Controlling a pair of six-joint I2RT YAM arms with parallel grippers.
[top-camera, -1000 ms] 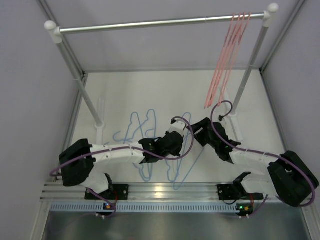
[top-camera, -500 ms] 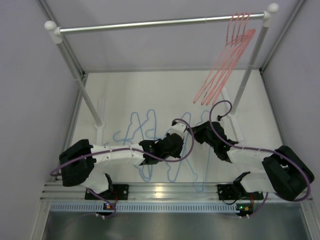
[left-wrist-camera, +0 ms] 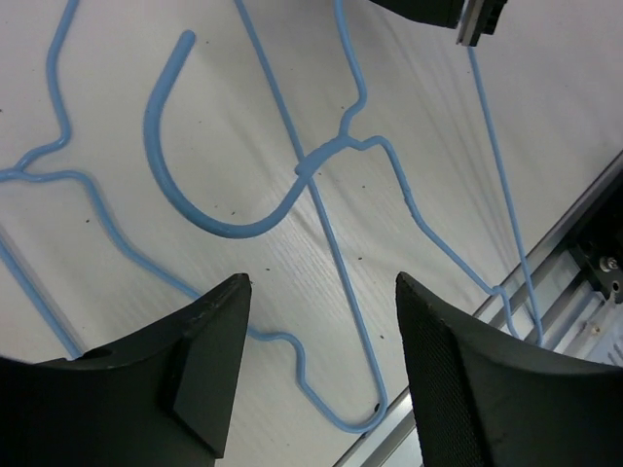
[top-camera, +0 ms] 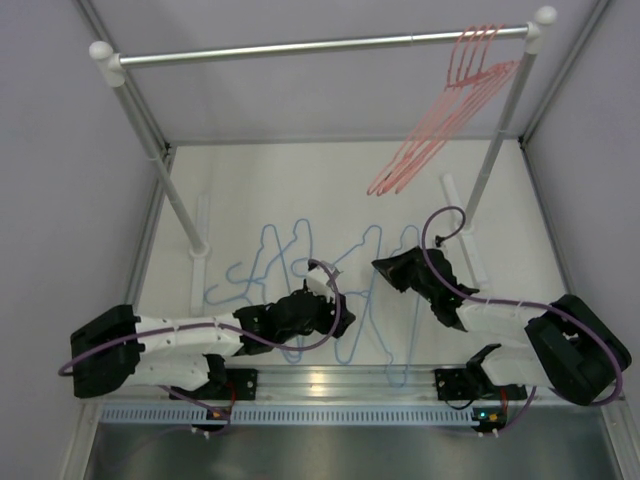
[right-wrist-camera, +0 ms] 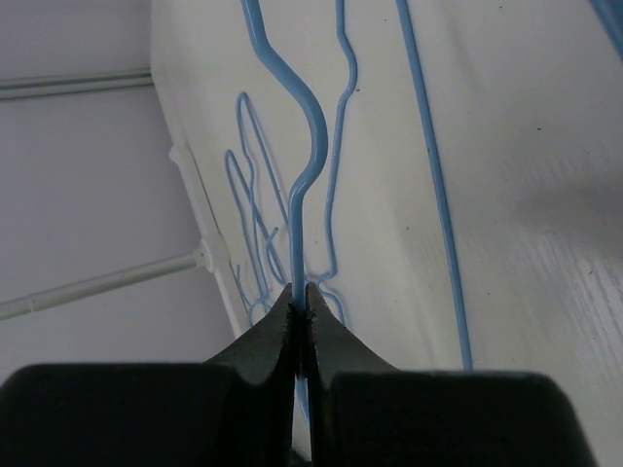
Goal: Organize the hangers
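Observation:
Several pink-red hangers [top-camera: 440, 110] hang at the right end of the silver rail [top-camera: 320, 45], swung out to the left. Several light blue hangers [top-camera: 270, 255] lie overlapping on the white table. My right gripper [top-camera: 382, 265] is shut on the thin wire of one blue hanger [right-wrist-camera: 310, 146], pinched right at the fingertips [right-wrist-camera: 300, 292]. My left gripper [top-camera: 322, 300] hovers just left of it, open and empty [left-wrist-camera: 321, 282]. Below its fingers lie a blue hook [left-wrist-camera: 195, 175] and the lower corner of another hanger [left-wrist-camera: 375, 413].
The rack's two slanted posts [top-camera: 160, 150] [top-camera: 500, 120] stand on white feet [top-camera: 200, 240] [top-camera: 460, 215] at either side of the table. An aluminium rail [top-camera: 320, 380] runs along the near table edge, close to the hangers' lower corners. Grey walls close in both sides.
My left gripper has opened and drawn back to the near left. My right gripper has shut on a blue hanger's wire. The pink hangers have swung leftward on the rail.

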